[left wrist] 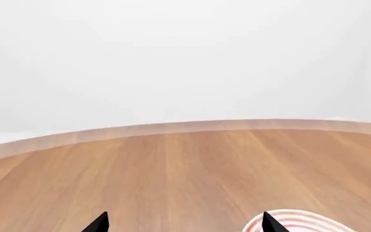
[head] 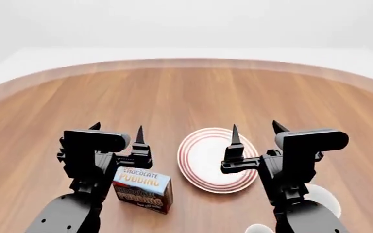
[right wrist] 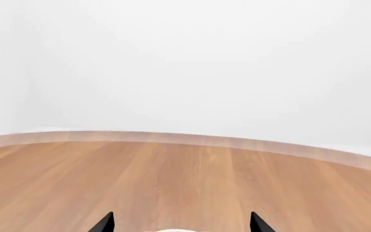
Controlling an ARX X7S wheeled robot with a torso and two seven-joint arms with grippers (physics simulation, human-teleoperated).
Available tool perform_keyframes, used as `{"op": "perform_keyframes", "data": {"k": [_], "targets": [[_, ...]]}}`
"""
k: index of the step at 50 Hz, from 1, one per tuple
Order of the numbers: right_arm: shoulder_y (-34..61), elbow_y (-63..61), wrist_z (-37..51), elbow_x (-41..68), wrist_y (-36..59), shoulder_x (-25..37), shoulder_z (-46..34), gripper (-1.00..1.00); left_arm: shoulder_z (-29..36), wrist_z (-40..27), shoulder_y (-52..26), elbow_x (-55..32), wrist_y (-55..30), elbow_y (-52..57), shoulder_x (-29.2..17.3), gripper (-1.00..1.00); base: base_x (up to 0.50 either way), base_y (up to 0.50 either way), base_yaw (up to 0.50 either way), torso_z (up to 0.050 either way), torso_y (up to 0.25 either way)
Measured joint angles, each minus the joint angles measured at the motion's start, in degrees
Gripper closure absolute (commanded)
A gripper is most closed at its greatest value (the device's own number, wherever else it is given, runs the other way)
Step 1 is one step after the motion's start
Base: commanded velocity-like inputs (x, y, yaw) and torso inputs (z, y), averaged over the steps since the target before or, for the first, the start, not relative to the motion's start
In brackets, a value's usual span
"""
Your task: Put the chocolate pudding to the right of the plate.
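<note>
The left gripper (head: 117, 129) hangs with its jaws spread wide and nothing between them, above the table (head: 173, 92) to the left of the plate (head: 206, 160). The right gripper (head: 256, 130) is likewise wide open and empty, over the plate's right edge. The chocolate pudding (head: 144, 190) lies on the wood left of the plate and nearer the robot, close to its rim but apart from it.

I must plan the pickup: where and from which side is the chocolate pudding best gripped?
Probably from above, fingers closing across the two long side faces of the chocolate pudding. It lies flat, its label up, beside the open left gripper, apart from the plate.
</note>
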Motion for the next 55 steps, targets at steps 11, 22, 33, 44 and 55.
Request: {"op": "perform_keyframes", "data": {"k": [11, 22, 33, 44, 55], "targets": [[0.0, 0.6, 0.2, 0.4, -0.3, 0.1, -0.2, -1.00, 0.0, -0.3, -0.1, -0.4, 0.3, -0.2, -0.3, -1.00, 0.50, 0.03, 0.00, 0.000, 0.001], [0.0, 0.9, 0.4, 0.8, -0.6, 0.2, -0.4, -1.00, 0.0, -0.5, 0.0, -0.8, 0.5, -0.2, -0.5, -1.00, 0.45, 0.00, 0.00, 0.000, 0.001], [0.2, 0.8, 1.0, 1.2, -0.1, 0.4, -0.5, -1.00, 0.0, -0.9, 0.0, -1.2, 0.5, 0.1, -0.8, -1.00, 0.00, 0.00, 0.00, 0.000, 0.001], [1.1, -2.7, 1.7, 2.6, 7.2, 2.3, -1.5, -1.00, -0.1, -1.1, 0.0, -1.8, 0.3, 0.4, -1.1, -1.00, 0.00, 0.00, 0.00, 0.000, 0.000], [1.8, -9.5, 2.2, 6.2, 18.4, 3.8, -0.2, -1.00, 0.0, -1.4, 0.0, -2.2, 0.3, 0.5, -1.4, -1.00, 0.00, 0.00, 0.00, 0.000, 0.000]]}}
